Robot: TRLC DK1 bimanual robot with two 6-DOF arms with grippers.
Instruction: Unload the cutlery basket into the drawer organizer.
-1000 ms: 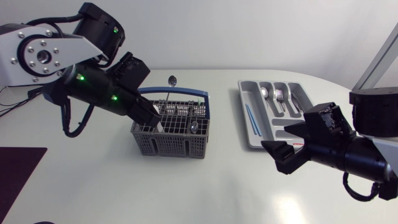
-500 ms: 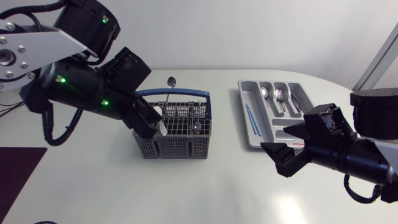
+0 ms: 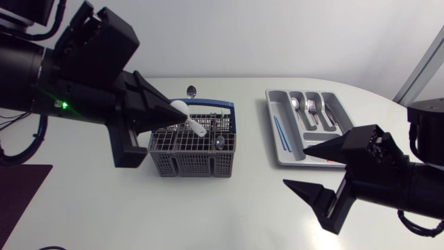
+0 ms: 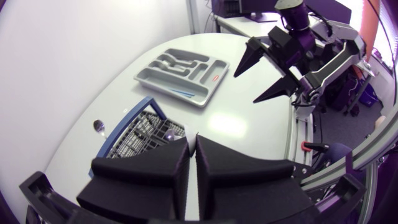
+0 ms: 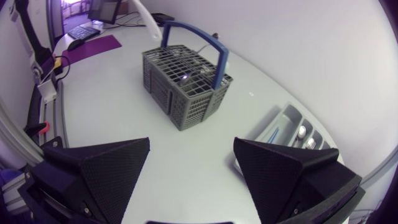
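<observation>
Head view: grey wire basket with a blue handle stands on the white table, left of centre. Several metal pieces stand in it; one spoon bowl shows near its right side. Another spoon stands in the basket, its bowl sticking up past the rear.

Grey organizer lies well apart from the basket, toward the right. It holds a spoon, a fork and thin blue sticks in separate compartments.

Left arm comes in high, close to the camera. Left jaws are clamped on a white spoon, which sticks out past their tips. It is tilted, rounded end up, lower end over the middle of the basket. Cannot tell whether that end is clear of the basket. Left wrist view: jaws pressed together, only a thin slit between them. A bit of the white spoon shows at their tips. The basket lies below and ahead, the organizer beyond it.

Right arm comes in low at the right. Right jaws are wide apart with nothing between them, held over the table near the organizer's front end. Right wrist view: the basket lies ahead between the two fingers, and the organizer ahead and off to one side
</observation>
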